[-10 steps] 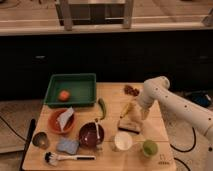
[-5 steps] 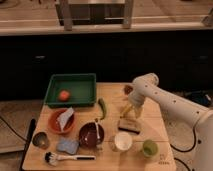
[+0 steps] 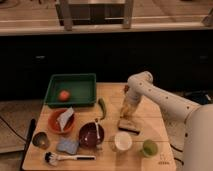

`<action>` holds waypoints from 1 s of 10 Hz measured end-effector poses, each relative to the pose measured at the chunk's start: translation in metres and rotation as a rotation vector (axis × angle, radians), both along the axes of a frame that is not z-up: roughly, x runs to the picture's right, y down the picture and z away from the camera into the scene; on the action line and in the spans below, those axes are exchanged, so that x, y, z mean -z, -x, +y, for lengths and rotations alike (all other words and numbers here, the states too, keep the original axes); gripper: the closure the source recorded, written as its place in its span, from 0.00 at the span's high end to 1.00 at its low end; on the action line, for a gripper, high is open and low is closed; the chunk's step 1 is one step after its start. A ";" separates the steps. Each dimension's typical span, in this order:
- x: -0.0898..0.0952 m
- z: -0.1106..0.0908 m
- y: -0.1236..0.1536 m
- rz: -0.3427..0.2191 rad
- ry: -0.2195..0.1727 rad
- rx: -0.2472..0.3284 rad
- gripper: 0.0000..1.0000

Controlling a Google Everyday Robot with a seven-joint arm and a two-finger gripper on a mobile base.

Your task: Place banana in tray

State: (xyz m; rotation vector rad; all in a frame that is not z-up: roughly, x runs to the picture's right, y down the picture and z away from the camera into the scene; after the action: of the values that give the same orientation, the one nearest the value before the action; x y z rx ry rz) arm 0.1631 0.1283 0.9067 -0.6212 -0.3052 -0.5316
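The dark-green tray [image 3: 54, 90] stands at the table's back left, with a small orange-red round fruit [image 3: 63, 95] inside. My gripper [image 3: 127, 111] points down over the middle-right of the table, right of the tray. It is closing on the pale yellow banana [image 3: 128, 108], which lies on the table. The white arm [image 3: 160, 97] reaches in from the right.
A green chili [image 3: 102, 107] lies between the tray and the gripper. A flat tan-and-dark block [image 3: 129, 125] lies under the gripper. In front stand an orange bowl [image 3: 56, 125], a dark red bowl [image 3: 91, 135], a white cup [image 3: 122, 141], a green cup [image 3: 149, 147], a sponge [image 3: 67, 146] and a brush [image 3: 65, 158].
The arm has swung left, and the gripper has moved left and slightly down to the banana, closer to the tray.
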 end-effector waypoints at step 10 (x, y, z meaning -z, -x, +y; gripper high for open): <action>0.016 -0.043 -0.009 -0.008 -0.040 0.026 0.00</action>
State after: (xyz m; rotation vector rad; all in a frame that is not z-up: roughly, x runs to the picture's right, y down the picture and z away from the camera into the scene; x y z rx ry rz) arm 0.1719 0.0849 0.8903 -0.5846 -0.2935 -0.5640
